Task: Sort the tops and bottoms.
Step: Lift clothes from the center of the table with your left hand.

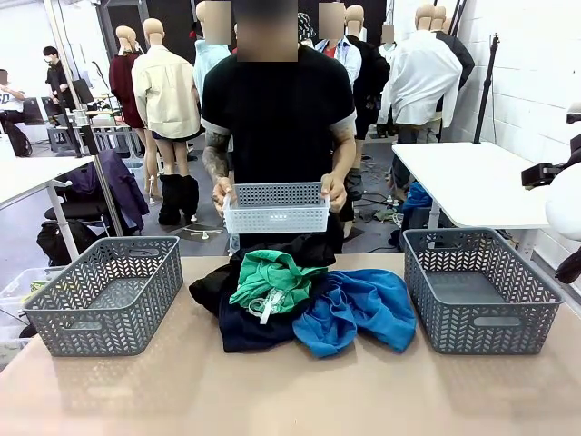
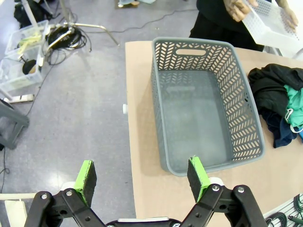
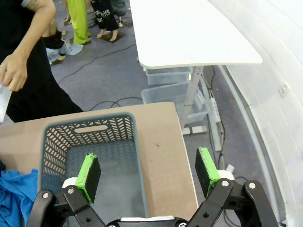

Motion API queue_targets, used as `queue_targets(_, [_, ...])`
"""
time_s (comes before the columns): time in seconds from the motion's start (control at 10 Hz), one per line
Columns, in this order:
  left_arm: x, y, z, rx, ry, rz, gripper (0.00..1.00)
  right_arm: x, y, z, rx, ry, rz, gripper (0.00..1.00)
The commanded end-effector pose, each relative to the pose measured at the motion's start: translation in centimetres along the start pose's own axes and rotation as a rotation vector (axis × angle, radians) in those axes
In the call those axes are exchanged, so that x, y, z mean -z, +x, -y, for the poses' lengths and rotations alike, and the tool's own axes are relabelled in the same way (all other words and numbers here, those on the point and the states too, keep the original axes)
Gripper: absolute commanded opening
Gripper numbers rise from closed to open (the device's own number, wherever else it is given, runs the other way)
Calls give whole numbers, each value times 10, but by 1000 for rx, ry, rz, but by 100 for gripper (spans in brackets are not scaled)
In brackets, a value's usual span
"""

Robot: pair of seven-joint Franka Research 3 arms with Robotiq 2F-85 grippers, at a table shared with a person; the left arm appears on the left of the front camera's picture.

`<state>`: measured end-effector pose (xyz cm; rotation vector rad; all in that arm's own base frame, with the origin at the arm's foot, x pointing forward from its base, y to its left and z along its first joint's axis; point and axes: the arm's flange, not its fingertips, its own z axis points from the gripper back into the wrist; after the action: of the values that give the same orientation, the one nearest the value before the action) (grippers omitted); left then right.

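The green garment [image 1: 272,275] lies on top of a heap in the middle of the front view, on the table [image 1: 290,395]. The black garment [image 1: 213,289] is at its left, the navy garment [image 1: 250,331] below, and the bright blue garment [image 1: 363,309] at its right. The left end effector [image 2: 141,174] is wide open, with the heap well apart at the right edge of its view. The right end effector [image 3: 147,165], also wide open, hangs above the rim of a grey basket [image 3: 113,130].

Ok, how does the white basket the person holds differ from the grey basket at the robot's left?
The white basket is smaller and shallower; the grey basket is larger and deeper. The white basket is held up by the person; the grey basket stands on the table. Both are rectangular with perforated walls.
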<state>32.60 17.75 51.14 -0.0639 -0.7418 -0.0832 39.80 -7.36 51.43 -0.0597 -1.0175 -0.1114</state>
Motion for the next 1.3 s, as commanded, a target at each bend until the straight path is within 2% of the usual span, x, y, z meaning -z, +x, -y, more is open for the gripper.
queue_targets(0.0, [-1, -2, -3, 14, -1, 3, 100, 0, 0, 0, -3, 0, -8, 100])
queue_targets(1.2, [-1, -2, -3, 14, -1, 3, 100, 0, 0, 0, -3, 0, -8, 100])
